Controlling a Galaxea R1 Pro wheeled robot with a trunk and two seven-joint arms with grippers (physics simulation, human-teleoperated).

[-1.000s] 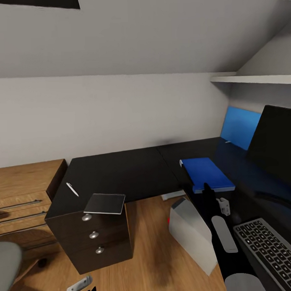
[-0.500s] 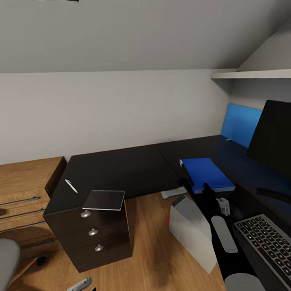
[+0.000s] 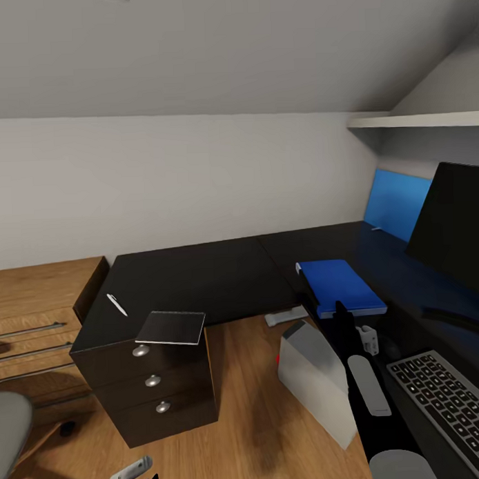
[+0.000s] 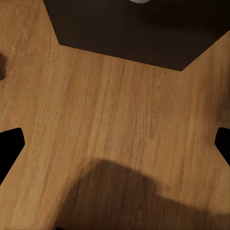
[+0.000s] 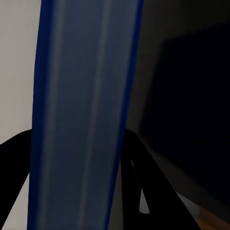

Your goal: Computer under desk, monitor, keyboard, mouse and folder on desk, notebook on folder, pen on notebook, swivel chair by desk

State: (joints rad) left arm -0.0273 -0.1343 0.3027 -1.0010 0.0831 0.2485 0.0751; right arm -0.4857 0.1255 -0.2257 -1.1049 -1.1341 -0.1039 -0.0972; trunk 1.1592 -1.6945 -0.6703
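Desk (image 3: pixel 199 275): L-shaped, glossy black top, running along the wall and turning toward the right; dark drawer unit (image 3: pixel 158 380) with three round silver knobs at its left end.
Folder (image 3: pixel 341 286): bright blue, held in the right gripper above the desk near the inner corner.
Right gripper (image 3: pixel 342 315): holds the folder by its near edge; in the right wrist view the folder (image 5: pixel 81 115) runs between the two dark fingers (image 5: pixel 139 182), which grip it.
Left gripper (image 3: pixel 134 474): low over the wooden floor (image 4: pixel 115 124) in front of the drawer unit; the left wrist view shows its fingers (image 4: pixel 9 143) spread wide apart, holding nothing.
Notebook (image 3: pixel 171 328): dark cover, flat on the desk above the drawers, one corner overhanging the front edge.
Pen (image 3: pixel 117 304): white, lying on the desk just beside the notebook, apart from it.
Computer (image 3: pixel 315 382): light grey tower on the floor, tilted, partly under the desk.
Monitor (image 3: pixel 453 225): upright on the desk at right.
Keyboard (image 3: pixel 452 408): on the desk in front of the monitor.
Swivel chair (image 3: pixel 11 430): grey edge at lower left.
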